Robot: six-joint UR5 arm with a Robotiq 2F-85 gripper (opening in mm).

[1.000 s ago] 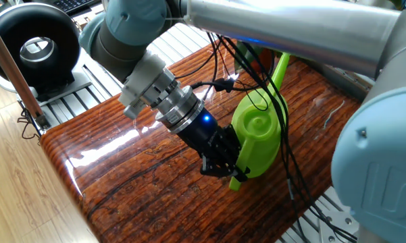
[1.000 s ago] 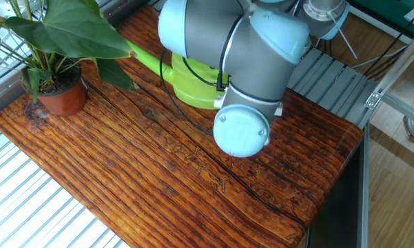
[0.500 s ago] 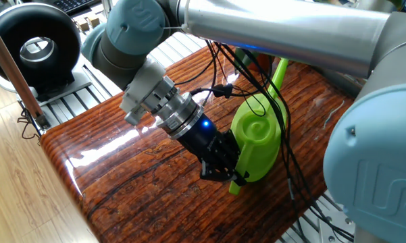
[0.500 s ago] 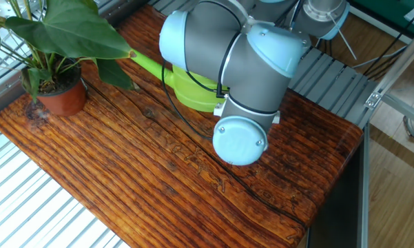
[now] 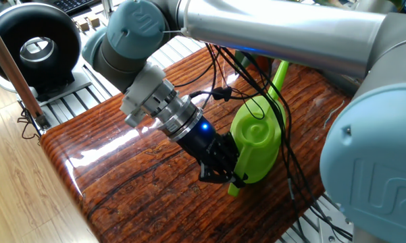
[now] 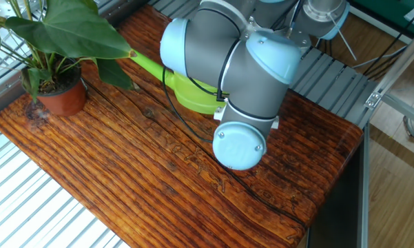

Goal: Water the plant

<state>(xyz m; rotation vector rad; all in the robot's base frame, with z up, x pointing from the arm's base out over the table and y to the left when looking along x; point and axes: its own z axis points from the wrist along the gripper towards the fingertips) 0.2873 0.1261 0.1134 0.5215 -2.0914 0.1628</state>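
Broad dark leaves of the plant (image 6: 52, 31) fill the far left corner of the tabletop (image 6: 145, 186) in the other fixed view, its stems rising upright from a small terracotta pot (image 6: 60, 96) that stands close to the left edge. Just to the right of the leaves, the lime-green watering can (image 6: 193, 93) is held above the wood with its long spout (image 6: 146, 63) running left toward the plant, so the can's long axis lies roughly along the tabletop's back edge; the spout tip reaches near the leaf edges, though contact cannot be made out. Most of the can's body is hidden there behind the arm's grey and pale-blue joints (image 6: 241, 83). In one fixed view the gripper (image 5: 224, 177) comes in low from the left at the can's near end, its dark jaws closed on the can's handle at the lower rim. Black cables (image 5: 267, 101) drape over the can's top, and the spout points away toward the far side.
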